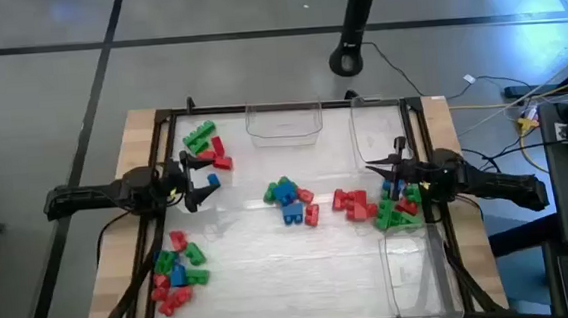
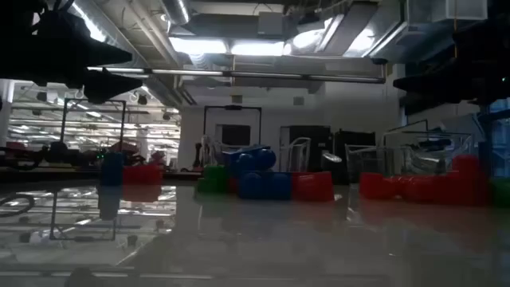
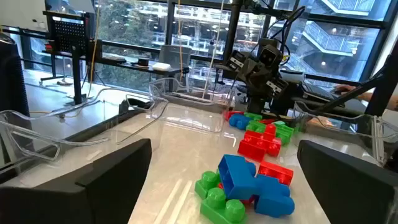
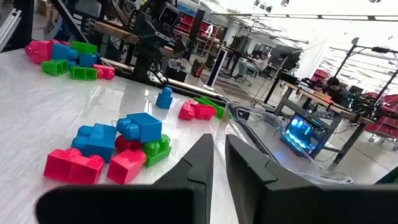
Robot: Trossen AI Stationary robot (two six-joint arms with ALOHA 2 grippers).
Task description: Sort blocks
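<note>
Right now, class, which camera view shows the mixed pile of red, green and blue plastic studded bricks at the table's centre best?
The left wrist view: the central brick pile is close and unobstructed. The high view shows it small, the low view dim, the right wrist view from the other side.

blocks [image 1: 289, 200] table-centre | bin [image 1: 283, 122] behind | bin [image 1: 414, 275] right

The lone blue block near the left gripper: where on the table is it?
In the high view, the lone blue block lies on the table's left side, beside the open left gripper, just below the red-and-green pile.
</note>
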